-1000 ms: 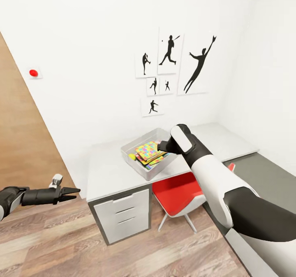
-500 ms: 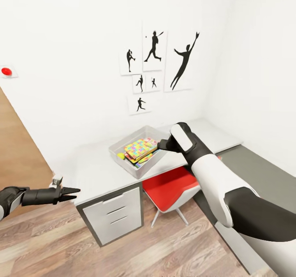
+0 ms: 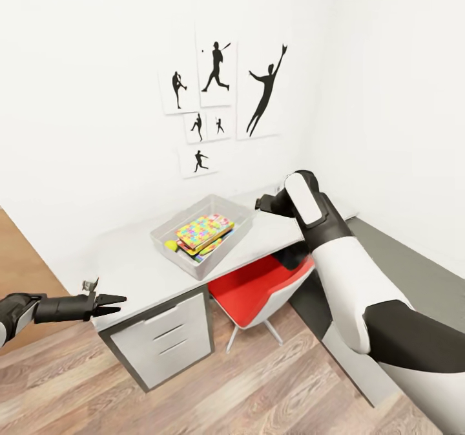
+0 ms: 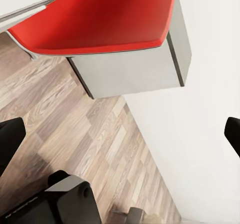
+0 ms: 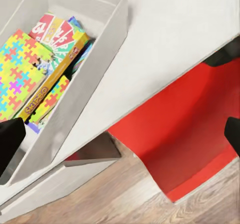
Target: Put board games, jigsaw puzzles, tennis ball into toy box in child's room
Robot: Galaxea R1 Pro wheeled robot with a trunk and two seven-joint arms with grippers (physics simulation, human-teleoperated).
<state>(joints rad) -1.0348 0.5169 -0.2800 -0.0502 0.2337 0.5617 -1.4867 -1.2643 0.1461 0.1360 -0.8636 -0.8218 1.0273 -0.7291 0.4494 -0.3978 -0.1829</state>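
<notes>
While the toy box (image 3: 240,218) sits on the table (image 3: 129,270) holding a jigsaw puzzle (image 3: 201,229), board games (image 5: 60,34) and tennis ball (image 3: 170,245), the right gripper (image 3: 263,202) hovers beside it, spread wide and empty, likely after a drop. Left gripper (image 3: 115,303) likewise gapes, idle.

My right arm (image 3: 342,260) is glossy white along the forearm, with a black band at the elbow and a black wrist carrying a rounded white panel on its side. My left arm (image 3: 45,307) is slimmer and matte black, with a little white near the edge of the head view. My left gripper (image 3: 111,302) ends in 2 thin, pointed black fingers (image 3: 108,298), with a small grey bracket just behind them.
</notes>
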